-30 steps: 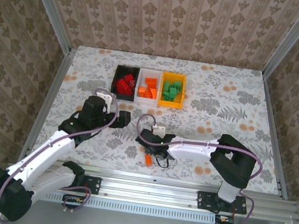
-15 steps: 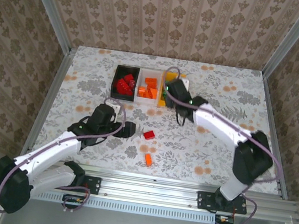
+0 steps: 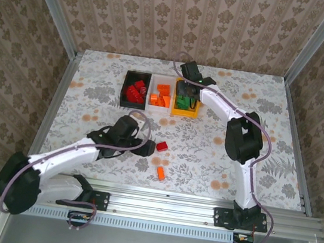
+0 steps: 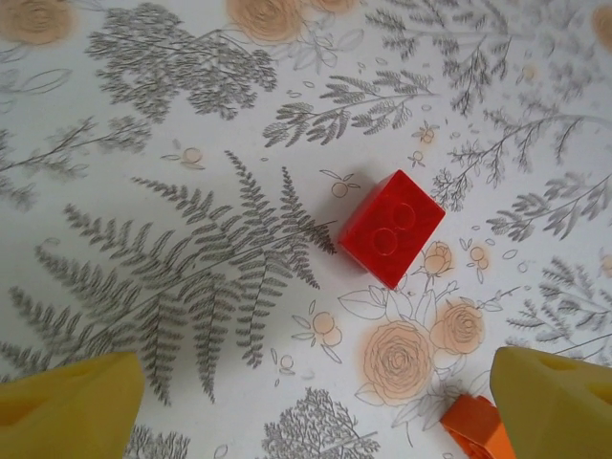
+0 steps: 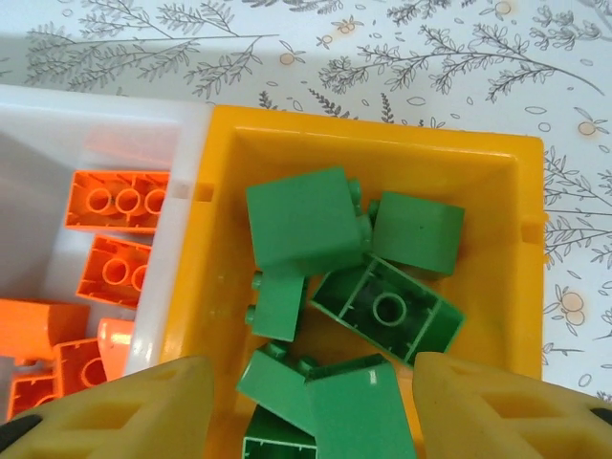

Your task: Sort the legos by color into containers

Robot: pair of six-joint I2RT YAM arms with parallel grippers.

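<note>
- Close to the near edge of the floral table (image 3: pixel 236 150), about midway along it, one loose orange brick (image 3: pixel 160 172) lies by itself.
- A little farther in, a loose red brick (image 3: pixel 161 146) sits studs up, near the orange one but not touching it.
- The left gripper (image 3: pixel 146 146) is low over the table, just beside the red brick. Its yellow fingers are spread wide with nothing between them. In the wrist view the red brick lies ahead of the gap.
- Toward the far edge, near its middle, three bins stand joined in a row: black bin (image 3: pixel 123 89), white bin (image 5: pixel 57 124), yellow bin (image 5: pixel 382 153).
- Red bricks (image 3: pixel 135 92) fill the black bin, orange bricks (image 3: pixel 161 96) the white, green bricks (image 5: pixel 363 277) the yellow.
- The right gripper (image 3: pixel 184 94) hovers over the yellow bin, jaws parted and gripping nothing. The green bricks lie loose beneath it.
</note>
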